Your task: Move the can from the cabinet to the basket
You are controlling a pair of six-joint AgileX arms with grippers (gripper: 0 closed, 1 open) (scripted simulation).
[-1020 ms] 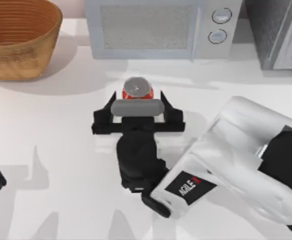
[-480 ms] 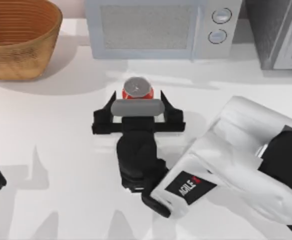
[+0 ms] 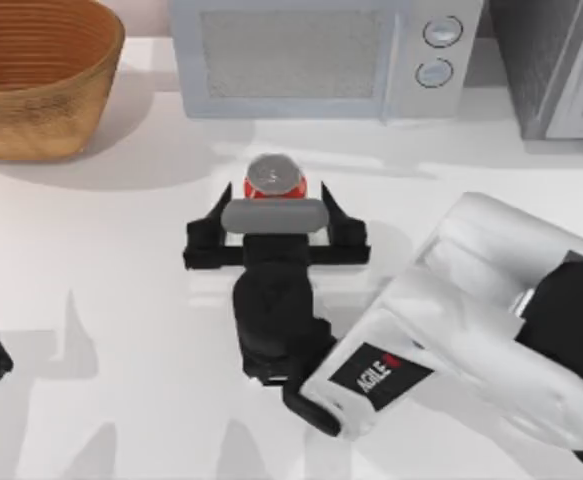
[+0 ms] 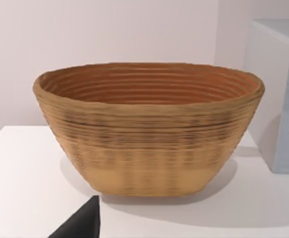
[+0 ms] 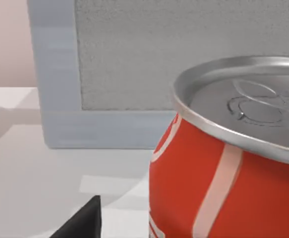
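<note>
Right claw (image 3: 274, 198) spread wide around small red can with silver top (image 3: 274, 176). Can light, smooth, slippery, dents easy. Pinch middle, gently. Left claw: cannot tell.

open table (image 3: 121, 260) toward basket (image 3: 33, 75), microwave (image 3: 311, 55) behind can (image 3: 274, 178)

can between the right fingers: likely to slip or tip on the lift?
The can stands upright on the table between the right end effector fingers, which are spread wide, so nothing steadies it yet. Its wall looks smooth and glossy in the right wrist view, so probably slippery. It is round, so likely to roll if knocked over.
</note>
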